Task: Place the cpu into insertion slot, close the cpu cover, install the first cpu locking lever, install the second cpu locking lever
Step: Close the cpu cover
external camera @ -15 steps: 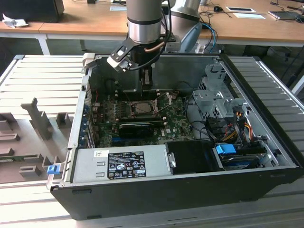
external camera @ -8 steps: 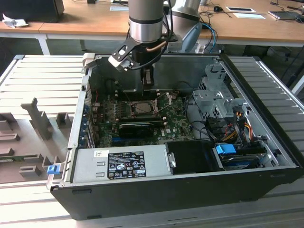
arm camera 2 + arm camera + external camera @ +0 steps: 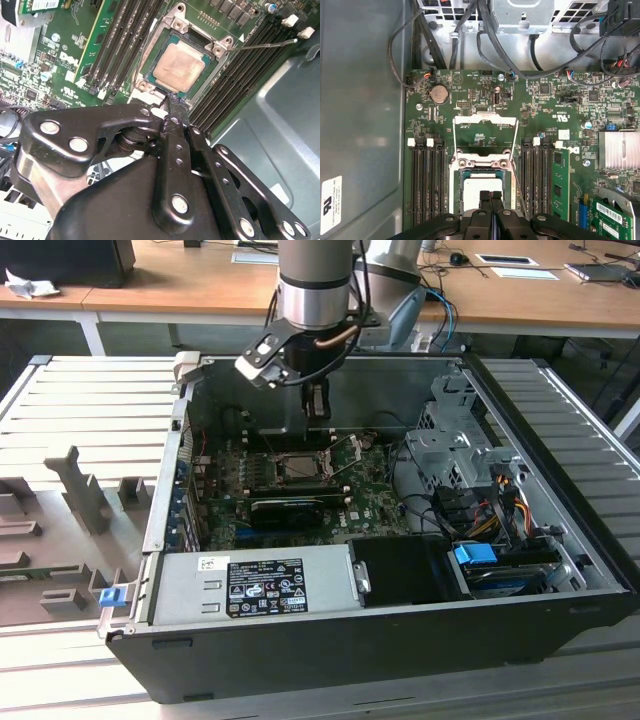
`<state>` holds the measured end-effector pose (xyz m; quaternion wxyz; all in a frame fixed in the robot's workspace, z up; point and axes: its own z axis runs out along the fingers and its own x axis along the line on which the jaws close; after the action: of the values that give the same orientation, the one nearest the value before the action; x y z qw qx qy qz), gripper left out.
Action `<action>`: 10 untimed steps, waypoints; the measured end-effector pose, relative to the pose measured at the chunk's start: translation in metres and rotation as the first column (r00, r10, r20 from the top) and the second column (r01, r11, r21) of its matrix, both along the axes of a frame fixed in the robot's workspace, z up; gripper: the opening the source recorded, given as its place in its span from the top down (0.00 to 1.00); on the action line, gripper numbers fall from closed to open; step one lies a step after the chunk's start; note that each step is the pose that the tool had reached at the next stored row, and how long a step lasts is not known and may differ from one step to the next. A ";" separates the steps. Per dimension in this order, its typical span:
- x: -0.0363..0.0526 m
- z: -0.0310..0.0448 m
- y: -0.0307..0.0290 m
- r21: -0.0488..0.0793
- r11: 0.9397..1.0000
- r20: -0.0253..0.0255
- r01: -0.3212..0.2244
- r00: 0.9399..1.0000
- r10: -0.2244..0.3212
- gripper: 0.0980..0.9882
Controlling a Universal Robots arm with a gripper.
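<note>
Two fingers of the gripper [image 3: 490, 195] press together, with nothing that we can see between them. Just past their tips we find the cpu [image 3: 182, 67] seated in its socket [image 3: 176, 24] (tan face up); farther from the gripper, the cpu cover [image 3: 483, 118] stands swung open.

I log: slatted bench [image 3: 90, 390]; open case [image 3: 330, 650] at centre; grey fixture [image 3: 60, 530] at nine o'clock.
</note>
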<state>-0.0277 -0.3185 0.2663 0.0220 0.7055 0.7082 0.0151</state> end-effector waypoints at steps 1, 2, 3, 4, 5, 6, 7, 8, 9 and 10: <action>0.0006 0.0001 0.0000 0.000 1.000 0.000 0.000 1.000 0.000 0.99; 0.0012 0.0002 0.0000 0.000 1.000 -0.001 0.000 1.000 0.000 0.99; 0.0017 0.0002 0.0000 0.000 1.000 -0.001 0.000 1.000 0.000 0.99; 0.0022 0.0003 0.0000 0.000 1.000 -0.001 0.000 1.000 0.000 0.99; 0.0026 0.0003 0.0000 0.000 1.000 -0.002 0.000 1.000 0.000 0.99; 0.0031 0.0004 0.0000 0.000 1.000 -0.002 0.000 1.000 0.000 0.99; 0.0037 0.0004 0.0000 0.000 1.000 -0.002 0.000 1.000 0.000 0.99; 0.0041 0.0004 0.0000 0.000 1.000 -0.002 0.000 1.000 0.000 0.99; 0.0045 0.0004 0.0000 0.000 1.000 -0.003 0.000 1.000 0.000 0.99; 0.0047 0.0004 0.0000 0.000 1.000 -0.003 0.000 1.000 0.000 0.99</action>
<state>-0.0230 -0.3185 0.2667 0.0211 0.7055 0.7082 0.0141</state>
